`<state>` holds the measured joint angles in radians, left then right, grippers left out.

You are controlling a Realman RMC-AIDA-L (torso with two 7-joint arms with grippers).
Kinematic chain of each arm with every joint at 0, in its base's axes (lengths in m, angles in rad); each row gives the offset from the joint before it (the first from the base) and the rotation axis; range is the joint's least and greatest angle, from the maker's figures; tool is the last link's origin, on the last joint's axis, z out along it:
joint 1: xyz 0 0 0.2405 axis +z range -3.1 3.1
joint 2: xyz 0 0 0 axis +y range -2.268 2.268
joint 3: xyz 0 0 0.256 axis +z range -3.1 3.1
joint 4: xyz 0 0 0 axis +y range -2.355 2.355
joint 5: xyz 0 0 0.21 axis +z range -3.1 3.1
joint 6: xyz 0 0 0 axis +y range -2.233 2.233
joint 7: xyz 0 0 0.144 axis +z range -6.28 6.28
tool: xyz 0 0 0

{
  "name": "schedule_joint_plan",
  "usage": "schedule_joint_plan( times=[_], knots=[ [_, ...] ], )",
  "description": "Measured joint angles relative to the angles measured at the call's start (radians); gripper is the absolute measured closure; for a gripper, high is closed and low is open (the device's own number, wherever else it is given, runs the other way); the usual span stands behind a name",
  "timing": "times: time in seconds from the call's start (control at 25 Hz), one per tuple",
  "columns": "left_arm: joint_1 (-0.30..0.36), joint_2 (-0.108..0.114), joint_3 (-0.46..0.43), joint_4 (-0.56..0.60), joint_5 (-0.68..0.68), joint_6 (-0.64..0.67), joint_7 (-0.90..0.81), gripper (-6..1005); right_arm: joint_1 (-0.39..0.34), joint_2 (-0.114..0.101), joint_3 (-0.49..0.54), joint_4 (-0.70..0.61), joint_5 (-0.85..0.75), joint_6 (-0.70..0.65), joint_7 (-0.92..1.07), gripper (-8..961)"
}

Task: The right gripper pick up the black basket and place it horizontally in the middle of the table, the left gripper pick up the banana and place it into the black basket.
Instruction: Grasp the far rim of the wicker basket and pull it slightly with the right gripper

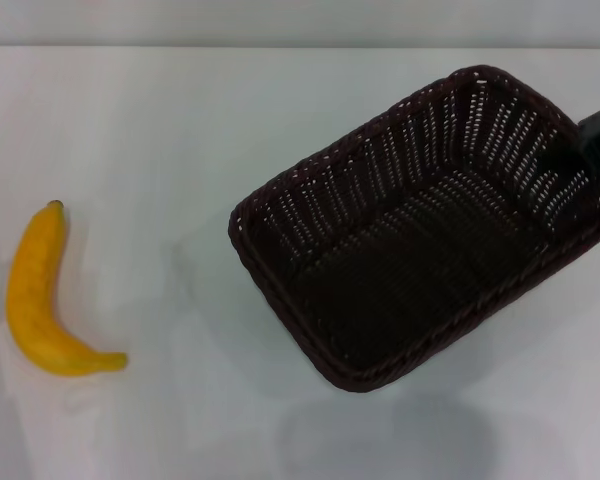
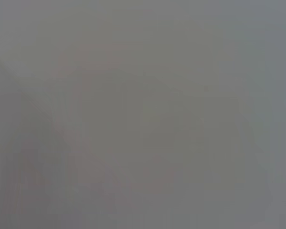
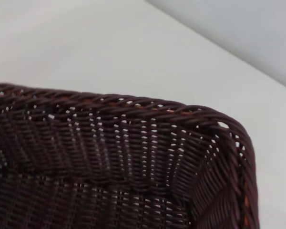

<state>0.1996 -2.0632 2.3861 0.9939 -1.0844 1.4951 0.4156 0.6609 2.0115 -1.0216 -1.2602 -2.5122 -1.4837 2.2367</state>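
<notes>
The black basket is at the right of the table, turned diagonally, and it is empty. A faint shadow lies on the table in front of it. My right gripper reaches in from the right edge, with a black finger over the basket's far right wall, gripping it. The right wrist view shows the basket's braided rim and inner corner close up. The banana lies on the table at the far left, dark tip pointing away from me. The left gripper is out of view, and the left wrist view shows only blank grey.
The table's far edge meets a pale wall. White tabletop lies beyond the basket's rim in the right wrist view. A wide stretch of bare table separates the banana from the basket.
</notes>
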Motion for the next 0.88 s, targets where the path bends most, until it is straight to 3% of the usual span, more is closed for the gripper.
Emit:
schedule_joint_plan(
  times=[0.44, 0.88],
  knots=[
    [-0.004, 0.012, -0.003, -0.002, 0.001, 0.001, -0.043, 121, -0.047, 0.0, -0.037, -0.152, 0.004, -0.033, 0.267, 769],
    [-0.034, 0.046, -0.006, -0.003, 0.002, -0.008, -0.083, 121, -0.063, -0.002, -0.066, -0.27, 0.003, -0.047, 0.487, 808]
  ],
)
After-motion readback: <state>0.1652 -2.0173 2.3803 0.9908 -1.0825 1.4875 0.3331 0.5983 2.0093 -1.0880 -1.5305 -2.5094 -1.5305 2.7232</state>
